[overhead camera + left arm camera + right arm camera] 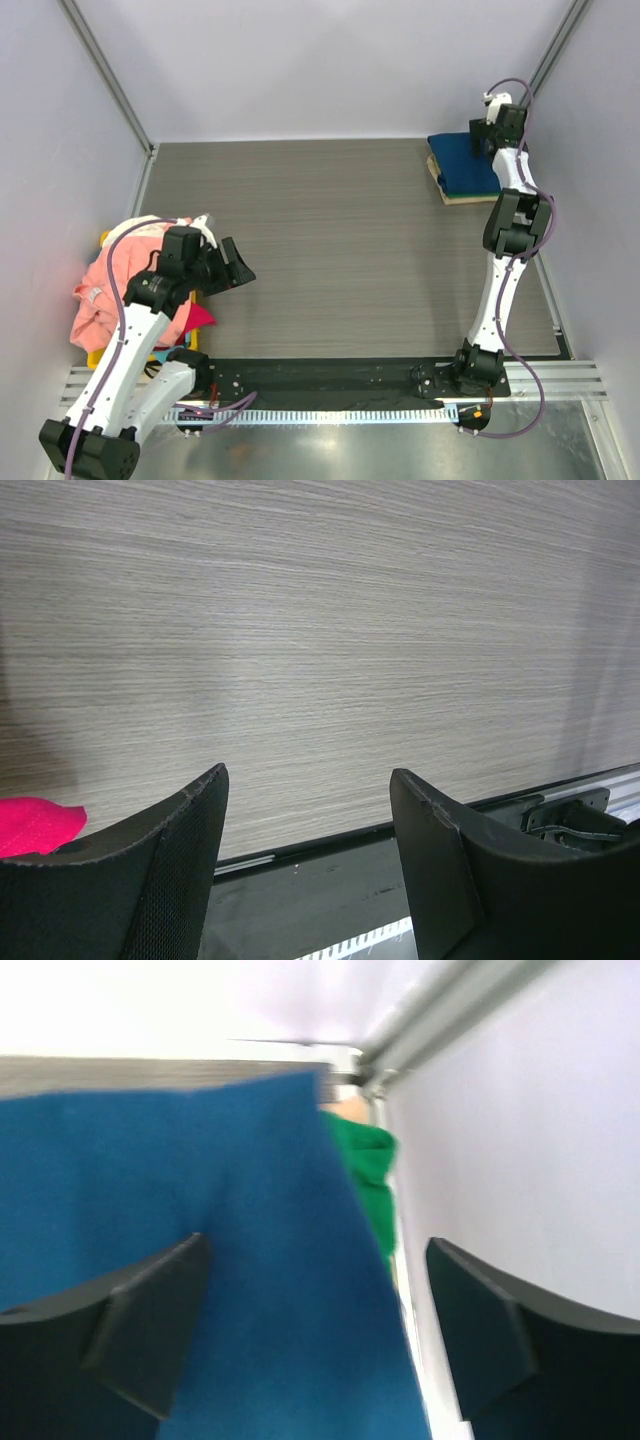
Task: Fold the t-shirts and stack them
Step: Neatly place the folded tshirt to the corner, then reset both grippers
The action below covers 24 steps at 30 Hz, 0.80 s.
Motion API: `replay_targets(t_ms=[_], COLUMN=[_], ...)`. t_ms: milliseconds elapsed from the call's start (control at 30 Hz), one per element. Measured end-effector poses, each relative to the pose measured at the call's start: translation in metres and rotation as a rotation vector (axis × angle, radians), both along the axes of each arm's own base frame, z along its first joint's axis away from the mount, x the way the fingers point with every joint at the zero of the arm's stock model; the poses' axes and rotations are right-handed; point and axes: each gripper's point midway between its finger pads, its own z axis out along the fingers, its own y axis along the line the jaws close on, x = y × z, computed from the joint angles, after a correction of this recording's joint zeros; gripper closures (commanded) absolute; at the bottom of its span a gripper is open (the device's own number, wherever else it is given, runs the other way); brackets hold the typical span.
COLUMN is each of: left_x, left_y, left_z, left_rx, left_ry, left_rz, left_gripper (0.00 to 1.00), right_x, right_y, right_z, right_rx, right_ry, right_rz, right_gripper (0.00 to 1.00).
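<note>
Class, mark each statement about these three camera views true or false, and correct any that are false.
1. The left gripper is open and holds nothing. True.
2. The blue t-shirt lies at the near left corner of the table. False: it lies at the far right corner.
3. The right gripper is shut on the blue t-shirt. False: its jaws stand apart over it.
4. A salmon pink t-shirt lies crumpled on the left side, by the left arm. True.
5. Green cloth shows beside the blue t-shirt in the right wrist view. True.

I see a grey wood-grain table (350, 250) boxed by pale walls (330, 60) at 9, 12 and 3 o'clock, and a metal strip (400, 445) at 6.
</note>
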Motion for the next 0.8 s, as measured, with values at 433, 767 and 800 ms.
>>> replay_targets(t_ms=[433, 767, 800], left_x=[-0.005, -0.007, -0.007], left_y=[0.0, 0.005, 0.006], left_z=[0.015, 0.03, 0.031], left_rx=[-0.02, -0.025, -0.023], left_ry=[-0.075, -0.158, -0.164], left_rz=[-0.004, 0.015, 0.021], left_gripper=[0.32, 0.28, 0.28], right_x=[-0.061, -0.213, -0.239], right_y=[0.015, 0.31, 0.359], right_z=[0.102, 0.217, 0.204], right_rx=[0.149, 0.547, 0.606], right_ry=[-0.197, -0.397, -0.364], right_rz=[-0.251, 0.267, 0.376], right_gripper=[0.0, 0.0, 0.0])
